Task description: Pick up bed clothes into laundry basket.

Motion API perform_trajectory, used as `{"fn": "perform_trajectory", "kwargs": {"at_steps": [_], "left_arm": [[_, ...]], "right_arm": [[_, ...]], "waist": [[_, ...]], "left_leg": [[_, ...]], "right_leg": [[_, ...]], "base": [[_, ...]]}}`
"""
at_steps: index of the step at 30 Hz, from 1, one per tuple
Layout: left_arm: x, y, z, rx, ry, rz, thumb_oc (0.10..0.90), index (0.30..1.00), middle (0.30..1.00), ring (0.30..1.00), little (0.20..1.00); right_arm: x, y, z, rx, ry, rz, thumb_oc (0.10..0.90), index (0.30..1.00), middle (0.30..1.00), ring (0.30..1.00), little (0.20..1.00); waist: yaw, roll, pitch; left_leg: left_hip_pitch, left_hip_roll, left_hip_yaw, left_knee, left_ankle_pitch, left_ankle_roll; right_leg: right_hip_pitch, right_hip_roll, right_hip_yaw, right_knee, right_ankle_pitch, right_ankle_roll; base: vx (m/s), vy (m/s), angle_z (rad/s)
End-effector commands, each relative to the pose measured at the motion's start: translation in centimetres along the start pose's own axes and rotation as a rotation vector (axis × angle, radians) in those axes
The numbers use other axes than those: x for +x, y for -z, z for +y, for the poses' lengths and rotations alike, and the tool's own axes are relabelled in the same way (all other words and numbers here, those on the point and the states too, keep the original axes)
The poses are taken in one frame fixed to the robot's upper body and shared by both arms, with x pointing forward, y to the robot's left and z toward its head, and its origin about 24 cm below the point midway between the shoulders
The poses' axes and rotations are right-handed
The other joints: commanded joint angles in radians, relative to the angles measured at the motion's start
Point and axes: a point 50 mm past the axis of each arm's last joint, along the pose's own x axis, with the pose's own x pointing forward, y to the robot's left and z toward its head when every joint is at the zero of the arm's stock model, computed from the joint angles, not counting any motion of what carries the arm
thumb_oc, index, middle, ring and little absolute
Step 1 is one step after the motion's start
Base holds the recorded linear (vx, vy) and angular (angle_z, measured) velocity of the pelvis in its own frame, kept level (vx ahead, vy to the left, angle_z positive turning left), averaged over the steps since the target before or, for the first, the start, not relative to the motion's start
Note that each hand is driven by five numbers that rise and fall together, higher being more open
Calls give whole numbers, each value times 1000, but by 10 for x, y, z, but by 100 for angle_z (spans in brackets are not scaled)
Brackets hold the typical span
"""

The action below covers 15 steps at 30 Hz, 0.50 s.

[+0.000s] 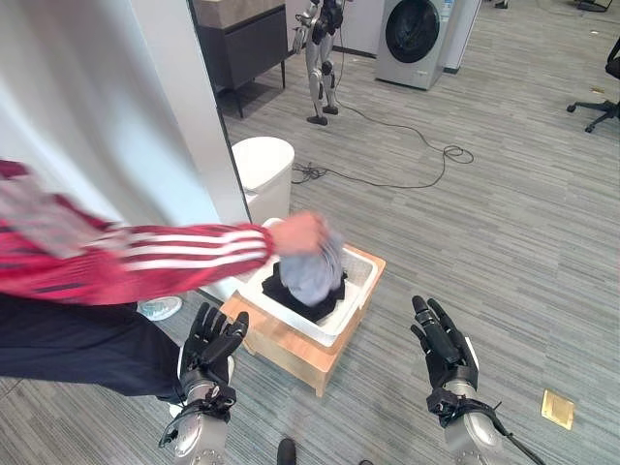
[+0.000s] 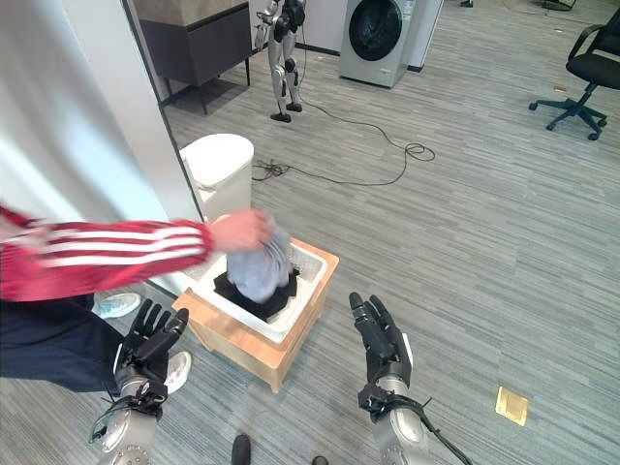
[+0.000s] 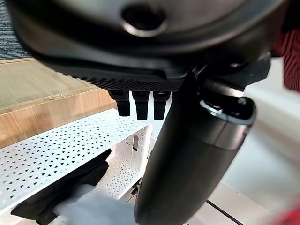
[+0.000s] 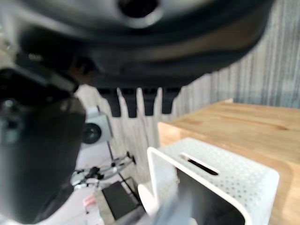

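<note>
A person's arm in a red sleeve with white stripes point(image 1: 136, 254) is reaching in from the left, and the person's hand point(image 1: 298, 232) is gripping a grey garment point(image 1: 312, 271) over the laundry basket point(image 1: 355, 291), apparently pushing it down or rearranging it. The robot's left hand point(image 1: 211, 346) is hovering just beside the basket's near left corner, its fingers point(image 1: 229, 334) straight and relaxed, holding nothing; it seems to be keeping clear while the person works.

The white perforated basket is sitting on a low wooden stand point(image 1: 281, 347) on the grey plank floor point(image 1: 504, 223), which is raising it toward the hands. The clothes are already inside it: dark clothing point(image 1: 291, 295) is lying at the bottom, with the grey garment on top and partly above the rim. A white lidded bin point(image 1: 263, 165) is standing just behind the basket, against the pale wall panel point(image 1: 184, 116).

The right hand point(image 1: 445, 349) is hanging to the right of the stand, apart from it, fingers point(image 1: 432, 327) extended and empty. Judging by this, the robot is waiting.

Farther back, a second humanoid robot point(image 1: 320, 48) is standing near a washing machine point(image 1: 415, 39), with an office chair point(image 1: 601, 102) at the far right.
</note>
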Motion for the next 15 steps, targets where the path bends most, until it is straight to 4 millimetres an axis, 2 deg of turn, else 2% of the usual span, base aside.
{"fn": "perform_trajectory", "kwargs": {"at_steps": [1, 13, 15], "left_arm": [[9, -41, -17, 60, 129, -204, 800, 900, 900, 900, 900], [10, -46, -16, 61, 120, -222, 800, 900, 900, 900, 900], [14, -55, -16, 63, 113, -260, 800, 900, 900, 900, 900]], "right_arm": [[7, -37, 17, 11, -93, -212, 800, 900, 900, 900, 900], [10, -38, 21, 3, -113, -213, 800, 900, 900, 900, 900], [11, -41, 23, 6, -110, -230, 800, 900, 900, 900, 900]], "waist": [[15, -43, -61], [25, -43, -58], [35, -41, -41]], "left_leg": [[52, 33, -17, 22, -142, -4], [46, 30, -22, 37, -151, 2], [18, 40, -31, 69, -145, 0]], "right_leg": [[-69, -55, -4, 91, -70, 36], [-78, -58, 1, 99, -65, 40], [-125, -46, 1, 208, -90, 36]], "base": [[0, 0, 0], [-4, -2, 0], [-83, -40, 0]]}}
